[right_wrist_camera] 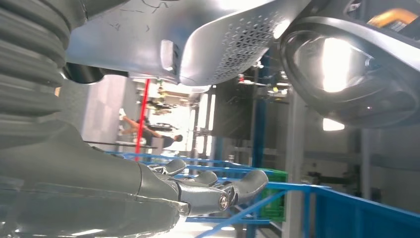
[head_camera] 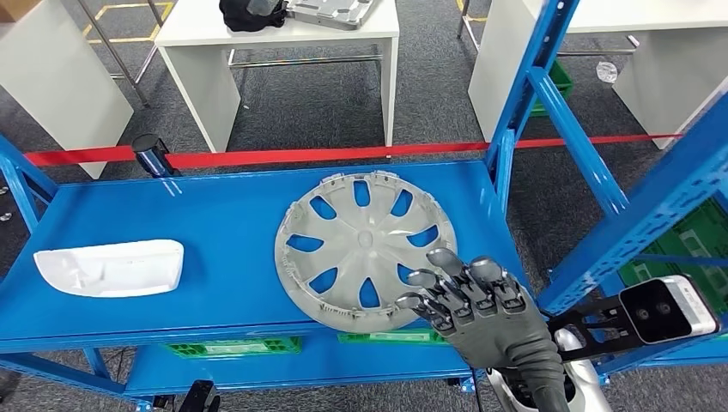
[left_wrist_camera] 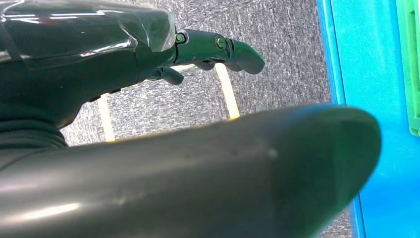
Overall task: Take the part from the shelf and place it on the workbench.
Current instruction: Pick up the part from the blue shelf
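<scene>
A: What sits on the blue shelf [head_camera: 223, 232]?

B: A grey wheel cover [head_camera: 365, 249] lies flat on it, towards the shelf's right end. Well to the cover's left, near the front edge, rests a white moulded part [head_camera: 112, 268]. Under the shelf, green crates [head_camera: 232, 347] show through the gap at the front; what is in them cannot be made out.

A: And the right hand [head_camera: 468, 300]?

B: It is raised at the front right rim of the wheel cover, palm up, its fingers [head_camera: 446, 259] spread apart and reaching over the rim. It holds nothing. Whether the fingertips touch the cover is unclear.

A: The left hand [left_wrist_camera: 198, 49]?

B: In the left wrist view it hangs beside the blue shelf frame, above grey carpet, fingers loosely bent and nothing in them; I cannot tell if it counts as closed.

A: Behind the shelf?

B: A red strip [head_camera: 343, 153] strung above the floor, then white workbenches [head_camera: 283, 43].
</scene>
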